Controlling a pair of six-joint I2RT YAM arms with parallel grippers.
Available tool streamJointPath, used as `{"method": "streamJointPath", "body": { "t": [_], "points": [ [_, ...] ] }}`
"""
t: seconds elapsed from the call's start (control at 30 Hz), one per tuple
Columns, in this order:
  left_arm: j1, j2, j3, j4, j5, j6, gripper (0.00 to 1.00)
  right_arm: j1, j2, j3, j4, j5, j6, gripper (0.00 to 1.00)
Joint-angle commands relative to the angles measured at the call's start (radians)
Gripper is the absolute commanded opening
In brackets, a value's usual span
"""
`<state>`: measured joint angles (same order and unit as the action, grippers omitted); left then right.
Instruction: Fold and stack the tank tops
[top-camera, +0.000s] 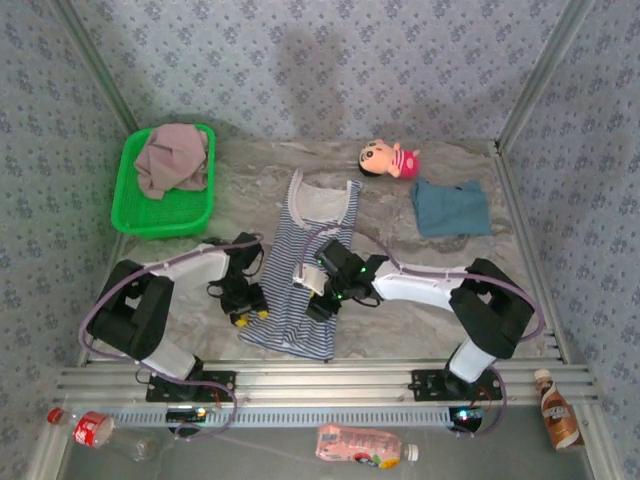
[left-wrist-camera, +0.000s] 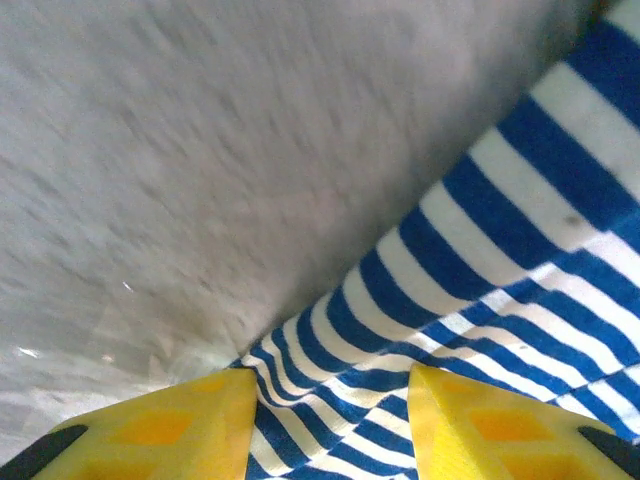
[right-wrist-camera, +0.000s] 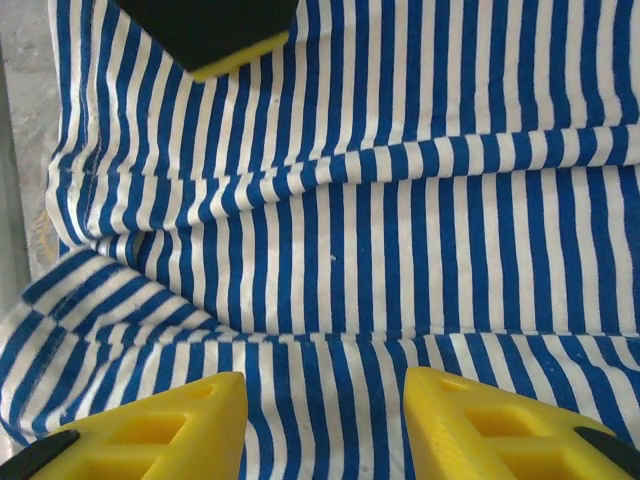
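The striped tank top (top-camera: 305, 270) lies spread out in the middle of the tabletop (top-camera: 240, 190), with its neck hole pointing away from the arms. The left claw (top-camera: 243, 312) is down at the top's left edge. In its own camera the left claw (left-wrist-camera: 330, 372) has its two yellow fingers (left-wrist-camera: 170, 425) apart, and the blue and white edge of the cloth runs in between them, with bare tabletop next to it (this picture is blurry, so I cannot tell if the fingers touch the cloth). The right claw (top-camera: 318, 302) is over the middle of the striped top. Its camera shows the right claw (right-wrist-camera: 325, 378) with fingers apart too, above wrinkled stripes, not pinching anything. A black and yellow piece (right-wrist-camera: 215, 35) pokes in at the top of that picture and is cut off. The blue tank top (top-camera: 452, 208) sits folded far off on the right. The pink tank top (top-camera: 172, 160) is bunched up in the green basket (top-camera: 135, 215), so its shape is hard to make out.
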<state>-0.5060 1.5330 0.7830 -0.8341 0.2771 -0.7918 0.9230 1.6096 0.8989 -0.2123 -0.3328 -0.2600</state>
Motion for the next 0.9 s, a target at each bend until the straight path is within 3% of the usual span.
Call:
{"method": "streamJointPath", "body": {
  "t": [0.0,0.17,0.3,0.57,0.87],
  "points": [
    [-0.040,-0.056,-0.007,-0.083,-0.055,-0.078,0.46,-0.013,-0.069,-0.065,0.017,0.039,0.059,0.47],
    [-0.082,-0.173,0.088,-0.197,-0.128,-0.104,0.46,-0.092,-0.144,-0.136,0.076,0.031,0.210,0.48],
    [-0.179,-0.194,0.153,-0.140,-0.085,-0.158,0.46,-0.159,-0.154,-0.162,0.121,0.015,0.294,0.48],
    [-0.393,-0.051,0.202,0.023,-0.061,-0.199,0.47,-0.285,-0.112,-0.219,0.266,-0.062,0.438,0.43],
    [-0.507,0.045,0.192,0.110,-0.035,-0.204,0.42,-0.308,-0.027,-0.204,0.331,-0.085,0.469,0.30]
  ]
}}
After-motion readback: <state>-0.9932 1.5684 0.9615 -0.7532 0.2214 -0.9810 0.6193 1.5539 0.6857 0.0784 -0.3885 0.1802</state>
